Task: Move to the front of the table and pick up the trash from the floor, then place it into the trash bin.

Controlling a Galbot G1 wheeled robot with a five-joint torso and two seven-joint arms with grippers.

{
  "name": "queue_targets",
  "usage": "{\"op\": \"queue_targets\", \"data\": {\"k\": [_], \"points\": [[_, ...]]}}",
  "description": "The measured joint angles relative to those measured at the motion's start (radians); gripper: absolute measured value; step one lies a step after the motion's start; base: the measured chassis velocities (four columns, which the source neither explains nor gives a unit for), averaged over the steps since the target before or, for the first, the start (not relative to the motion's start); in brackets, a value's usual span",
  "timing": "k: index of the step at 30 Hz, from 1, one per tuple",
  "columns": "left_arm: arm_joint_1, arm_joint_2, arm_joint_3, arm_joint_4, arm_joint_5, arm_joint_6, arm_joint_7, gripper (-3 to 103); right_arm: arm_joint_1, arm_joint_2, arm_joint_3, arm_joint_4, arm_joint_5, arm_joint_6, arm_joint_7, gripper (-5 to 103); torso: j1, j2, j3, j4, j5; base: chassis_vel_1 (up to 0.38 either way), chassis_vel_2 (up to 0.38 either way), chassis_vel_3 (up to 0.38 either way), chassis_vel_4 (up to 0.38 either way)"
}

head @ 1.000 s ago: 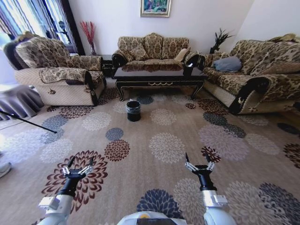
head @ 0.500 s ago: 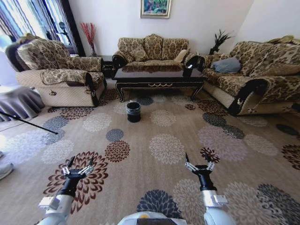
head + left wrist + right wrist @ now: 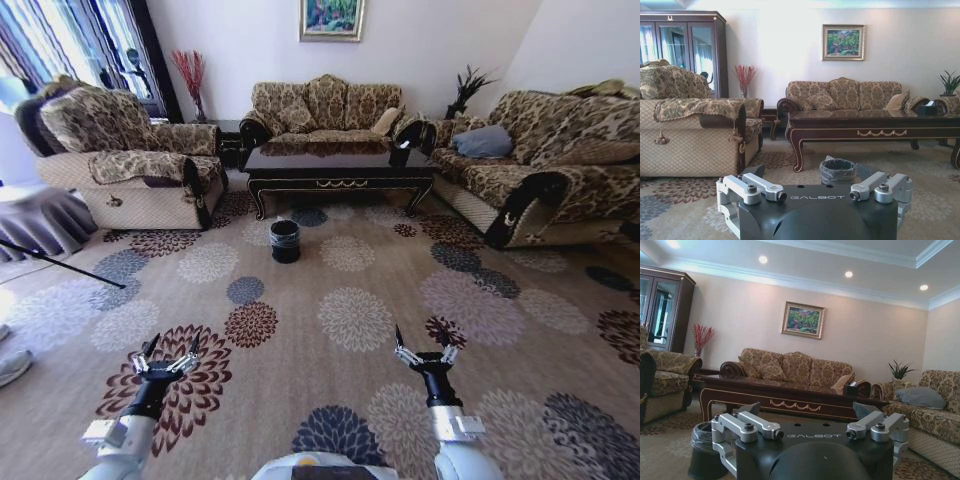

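The table point(image 3: 340, 165) of dark glossy wood stands at the far side of the room, in front of the back sofa. The black trash bin point(image 3: 285, 240) with its liner stands on the patterned floor point(image 3: 350, 315) just before the table's left end. The trash is out of view. My left gripper point(image 3: 165, 356) and right gripper point(image 3: 422, 346) hover well above the carpet near me, both open and holding nothing. In the left wrist view, past the left gripper point(image 3: 815, 182), are the bin point(image 3: 837, 171) and the table point(image 3: 875, 127). Beyond the right gripper point(image 3: 812, 422) are the bin point(image 3: 707, 450) and the table point(image 3: 790, 395).
An armchair point(image 3: 130, 160) flanks the left, a long sofa point(image 3: 560, 160) the right, another sofa point(image 3: 325, 105) sits behind the table. A dark holder point(image 3: 402, 150) stands on the table. A thin dark rod point(image 3: 60, 262) and a shoe point(image 3: 12, 365) lie at the left.
The whole head view has shifted slightly, so the camera has moved a little with the robot. Both grippers keep the same open pose.
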Motion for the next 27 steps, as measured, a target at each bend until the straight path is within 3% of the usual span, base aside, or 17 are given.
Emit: {"op": "queue_targets", "data": {"k": [27], "points": [[0.0, 0.0, 0.0, 0.0, 0.0, 0.0, 0.0, 100, 0.0, 0.0, 0.0, 0.0, 0.0, 0.0, 0.0, 100, 0.046, 0.113, 0.067, 0.0, 0.0, 0.0, 0.0, 0.0, 0.0]]}}
